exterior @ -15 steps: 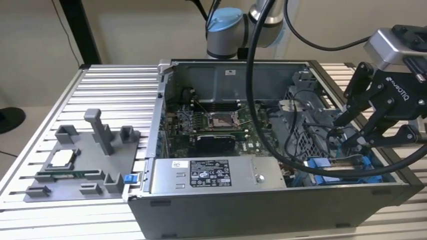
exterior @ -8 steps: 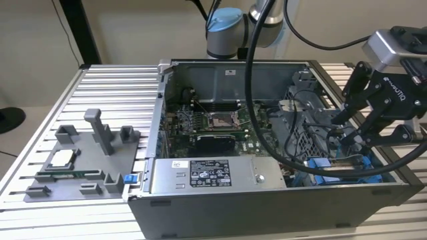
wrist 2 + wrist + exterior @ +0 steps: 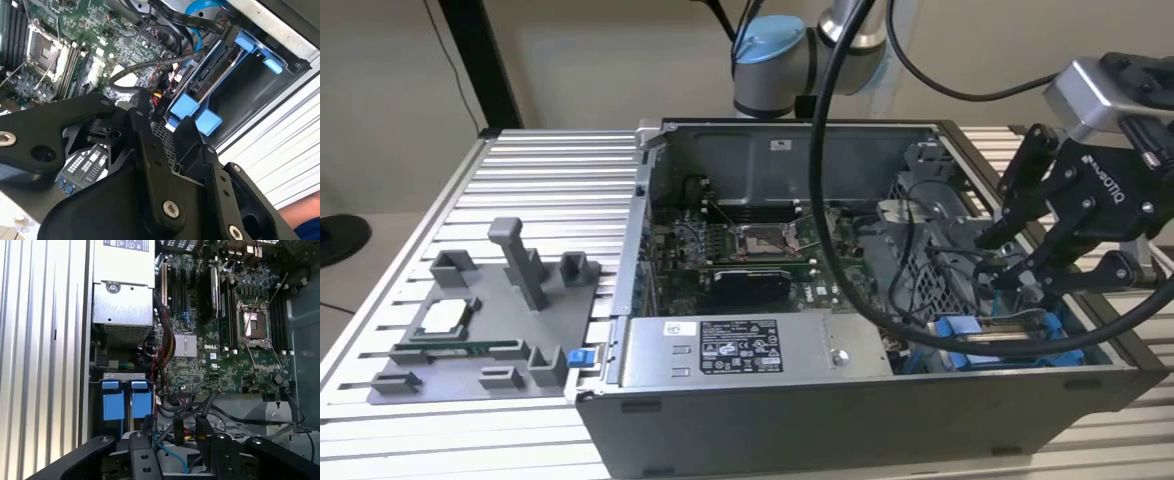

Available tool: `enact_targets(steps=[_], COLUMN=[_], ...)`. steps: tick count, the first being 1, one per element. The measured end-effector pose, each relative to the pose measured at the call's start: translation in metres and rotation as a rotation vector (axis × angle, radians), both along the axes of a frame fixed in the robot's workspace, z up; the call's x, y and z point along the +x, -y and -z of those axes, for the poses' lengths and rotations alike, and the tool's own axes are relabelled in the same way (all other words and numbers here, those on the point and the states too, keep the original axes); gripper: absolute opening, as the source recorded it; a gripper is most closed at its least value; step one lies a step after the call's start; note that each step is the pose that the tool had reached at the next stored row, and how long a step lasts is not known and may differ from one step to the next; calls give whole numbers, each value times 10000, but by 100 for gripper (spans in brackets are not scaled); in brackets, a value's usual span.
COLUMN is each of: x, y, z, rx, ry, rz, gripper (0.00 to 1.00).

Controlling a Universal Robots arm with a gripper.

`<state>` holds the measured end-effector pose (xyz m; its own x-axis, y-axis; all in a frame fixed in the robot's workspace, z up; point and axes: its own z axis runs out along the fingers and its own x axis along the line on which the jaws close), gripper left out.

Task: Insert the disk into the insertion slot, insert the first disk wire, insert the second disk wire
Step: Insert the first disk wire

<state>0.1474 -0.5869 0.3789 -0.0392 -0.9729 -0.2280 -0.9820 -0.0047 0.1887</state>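
pincer [image 3: 175,426] partly open, gripping nothing, over blue-framed disk [image 3: 987,335] seated in insertion slot [image 3: 1083,352], white label [image 3: 739,347] on power-supply box [image 3: 854,350]

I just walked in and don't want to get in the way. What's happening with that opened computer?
A robot arm's black gripper hovers open, holding nothing, inside the open dark grey computer case, beside the dark grey perforated-metal drive bay. The silver-grey hard drive in its bright blue plastic carrier appears already seated in that bay. Loose black cables lie close to the gripper. I can't tell whether any is plugged into the drive.
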Motion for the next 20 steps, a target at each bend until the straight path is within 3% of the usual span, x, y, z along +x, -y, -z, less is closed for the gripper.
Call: enact_targets(steps=[8,20], x=[1,0], y=[-8,-8], z=[25,21], rx=[312,318], ry=[-1,-27], rz=[3,4], gripper=[100,100])
